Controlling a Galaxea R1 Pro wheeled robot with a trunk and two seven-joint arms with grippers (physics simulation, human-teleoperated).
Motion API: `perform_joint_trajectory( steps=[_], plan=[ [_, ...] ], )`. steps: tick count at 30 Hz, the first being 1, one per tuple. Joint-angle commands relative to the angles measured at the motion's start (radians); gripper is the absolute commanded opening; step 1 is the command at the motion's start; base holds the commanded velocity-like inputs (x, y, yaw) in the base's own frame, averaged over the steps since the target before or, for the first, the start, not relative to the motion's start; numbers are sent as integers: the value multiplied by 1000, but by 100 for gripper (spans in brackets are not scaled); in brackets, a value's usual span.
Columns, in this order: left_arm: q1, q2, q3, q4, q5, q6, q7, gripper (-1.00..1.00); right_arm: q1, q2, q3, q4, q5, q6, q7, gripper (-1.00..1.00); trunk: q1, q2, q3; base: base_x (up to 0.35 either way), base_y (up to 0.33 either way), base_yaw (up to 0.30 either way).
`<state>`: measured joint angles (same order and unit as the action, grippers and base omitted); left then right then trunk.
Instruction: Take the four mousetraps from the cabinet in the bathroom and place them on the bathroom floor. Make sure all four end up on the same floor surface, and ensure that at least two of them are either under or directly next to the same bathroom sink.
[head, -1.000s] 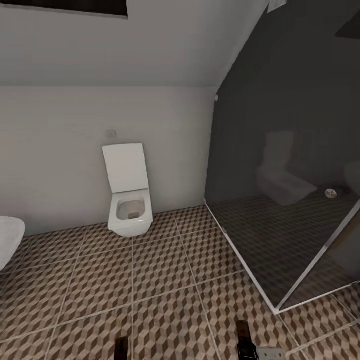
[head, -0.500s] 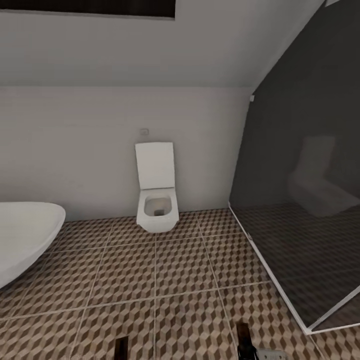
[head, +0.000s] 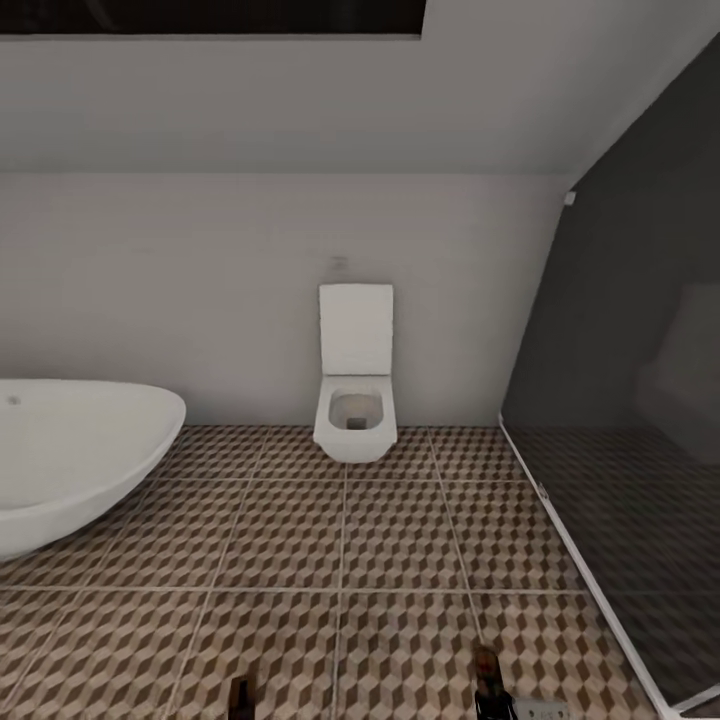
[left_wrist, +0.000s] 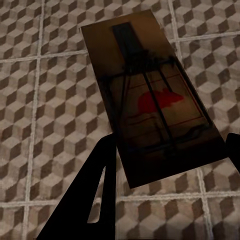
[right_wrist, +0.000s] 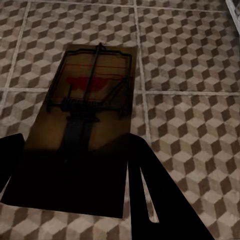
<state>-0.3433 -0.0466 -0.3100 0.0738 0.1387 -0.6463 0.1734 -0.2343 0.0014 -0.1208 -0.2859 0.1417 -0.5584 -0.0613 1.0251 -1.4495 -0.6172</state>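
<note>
My left gripper (left_wrist: 167, 165) is shut on a mousetrap (left_wrist: 150, 100), a flat brown board with dark wire parts and a red mark, held above the cube-pattern floor (left_wrist: 50, 100). My right gripper (right_wrist: 75, 175) is shut on a second mousetrap (right_wrist: 90, 110), also hanging over the floor tiles (right_wrist: 190, 75). In the head view the dark tips of the left gripper (head: 240, 695) and the right gripper (head: 490, 690) poke in at the bottom edge over the bathroom floor (head: 400, 540). The cabinet and the sink are out of view.
A white wall-hung toilet (head: 355, 400) with its lid up stands against the far wall. A big oval white tub (head: 70, 450) fills the left side. A dark glass shower enclosure (head: 640, 450) with a pale floor rail closes off the right.
The camera has swung left: the toilet slid rightwards in the picture, more of the tub came in, and the shower glass moved off right. Both grippers keep their place at the bottom edge.
</note>
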Motion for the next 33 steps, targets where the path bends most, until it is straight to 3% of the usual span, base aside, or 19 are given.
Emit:
perform_joint_trajectory(
  steps=[1, 33],
  plan=[
    [-2, -1, -9, 5, 7, -6, 3, -100, 0, 0, -3, 1, 7, -3, -2, -100, 0, 0, -1, 0, 0, 286],
    [-2, -1, -8, 4, 7, -6, 3, -100, 0, 2, -2, 1, 7, -3, -2, -100, 0, 0, -1, 0, 0, 286]
  ],
)
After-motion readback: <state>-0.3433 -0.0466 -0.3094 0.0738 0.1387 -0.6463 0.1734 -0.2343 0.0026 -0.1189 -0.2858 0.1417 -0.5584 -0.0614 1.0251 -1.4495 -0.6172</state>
